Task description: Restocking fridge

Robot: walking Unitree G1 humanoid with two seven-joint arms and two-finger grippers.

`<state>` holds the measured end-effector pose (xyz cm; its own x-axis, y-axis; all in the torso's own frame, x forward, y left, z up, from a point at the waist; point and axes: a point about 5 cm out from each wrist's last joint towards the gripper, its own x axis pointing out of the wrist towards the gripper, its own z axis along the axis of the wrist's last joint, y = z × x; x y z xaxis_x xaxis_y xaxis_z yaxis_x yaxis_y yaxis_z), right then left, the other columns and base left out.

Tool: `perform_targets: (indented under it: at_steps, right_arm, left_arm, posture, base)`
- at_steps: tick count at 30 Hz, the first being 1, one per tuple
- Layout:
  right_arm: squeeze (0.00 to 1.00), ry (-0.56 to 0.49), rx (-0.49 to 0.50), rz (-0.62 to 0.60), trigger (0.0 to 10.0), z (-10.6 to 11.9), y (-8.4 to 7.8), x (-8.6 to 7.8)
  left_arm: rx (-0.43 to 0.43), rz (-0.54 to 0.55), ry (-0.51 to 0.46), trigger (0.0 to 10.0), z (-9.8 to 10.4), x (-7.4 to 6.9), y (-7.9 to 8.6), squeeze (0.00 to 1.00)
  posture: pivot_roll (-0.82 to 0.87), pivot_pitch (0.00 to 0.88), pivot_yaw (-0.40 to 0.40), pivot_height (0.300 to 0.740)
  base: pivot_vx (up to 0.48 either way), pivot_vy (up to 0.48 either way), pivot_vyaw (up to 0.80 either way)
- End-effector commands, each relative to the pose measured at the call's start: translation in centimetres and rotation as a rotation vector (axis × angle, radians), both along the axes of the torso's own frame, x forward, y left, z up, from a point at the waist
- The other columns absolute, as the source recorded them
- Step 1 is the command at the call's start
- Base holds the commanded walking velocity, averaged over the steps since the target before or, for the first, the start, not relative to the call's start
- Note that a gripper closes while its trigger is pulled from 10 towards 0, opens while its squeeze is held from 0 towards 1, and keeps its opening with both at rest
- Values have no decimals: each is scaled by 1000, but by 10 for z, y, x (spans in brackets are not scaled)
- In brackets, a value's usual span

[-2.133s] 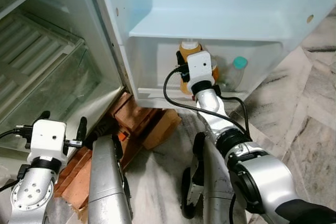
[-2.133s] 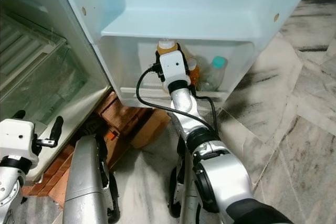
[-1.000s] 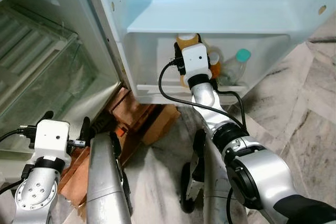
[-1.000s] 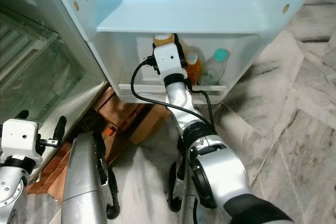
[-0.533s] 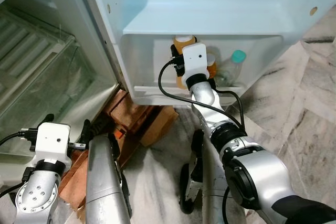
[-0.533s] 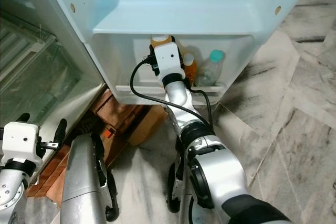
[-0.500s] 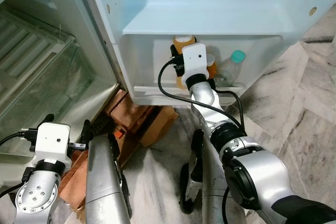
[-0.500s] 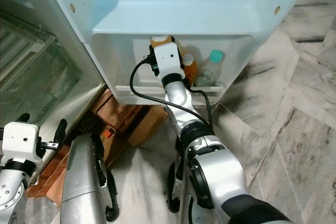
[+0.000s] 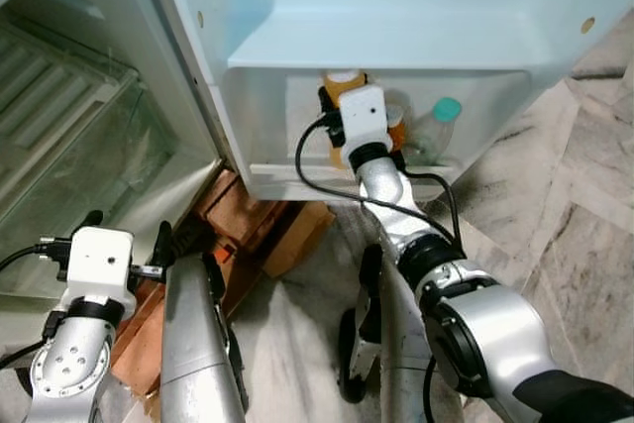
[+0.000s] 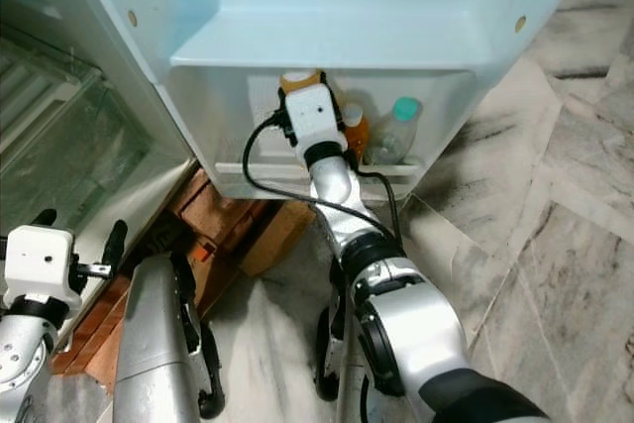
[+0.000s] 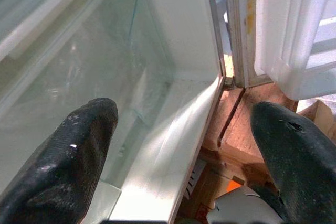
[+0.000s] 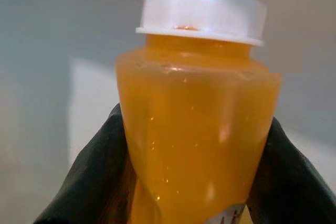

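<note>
Restocking of a fridge door bin, seen from the head and wrist cameras. The right end effector [image 12: 194, 203] reaches into the lowest door bin [image 9: 297, 173] of the open fridge door [image 9: 416, 7]. Its two black fingers [image 12: 86, 182] are closed on either side of an orange juice bottle [image 12: 194, 129] with a white cap [image 12: 202, 11]; the fingers press against the bottle's body below the shoulder, and the bottle stands upright between them. In the head views the white wrist housing [image 9: 364, 116] covers most of this bottle, and only its cap and shoulder show just beyond the housing.

Just beside the right end effector, on its outer side, stands a second, smaller orange bottle [image 9: 397, 126], and beyond that a clear bottle with a teal cap [image 9: 439, 126], both inside the same bin.

The left end effector [image 11: 184, 150] hangs low, well apart from the door bin, with its fingers [image 11: 68, 156] spread wide and holding nothing. Ahead of it lie the clear crisper drawer [image 11: 105, 77] of the fridge interior and, nearer, the wooden blocks [image 9: 267, 225] under the cabinet. A marble floor [image 9: 555, 205] lies beyond the right arm.
</note>
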<state>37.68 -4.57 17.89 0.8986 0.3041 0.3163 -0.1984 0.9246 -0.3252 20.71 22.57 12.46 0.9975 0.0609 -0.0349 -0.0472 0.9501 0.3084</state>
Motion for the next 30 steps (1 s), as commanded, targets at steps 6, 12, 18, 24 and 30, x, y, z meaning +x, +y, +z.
perform_targets:
  at_steps: [6, 12, 18, 24, 30]
  right_arm:
    - [0, -144, -291, 83, 10000, -15, 26, -16]
    - [0, -153, -382, 62, 10000, -24, 26, -17]
    - [0, -73, -377, 8, 10000, -35, 15, -15]
    - [0, 86, -315, -53, 10000, -50, 0, -12]
    - [0, 349, -163, -137, 10000, -73, -19, -11]
  left_arm:
    - [14, 26, 32, 10000, -8, -5, 2, 0]
    - [15, 29, 32, 10000, -5, -10, 2, 0]
    - [18, 32, 48, 10000, -6, -20, 2, 0]
    - [17, 31, 66, 10000, -7, -28, 2, 0]
    - [20, 30, 84, 10000, -5, -34, 4, 0]
  posture:
    - [251, 382, -38, 486]
    - [263, 409, -42, 486]
    - [269, 432, -45, 486]
    - [274, 445, -46, 486]
    - [288, 457, -46, 486]
  base:
    - [0, 0, 0]
    - [0, 0, 0]
    - [0, 0, 0]
    - [0, 0, 0]
    - [0, 0, 0]
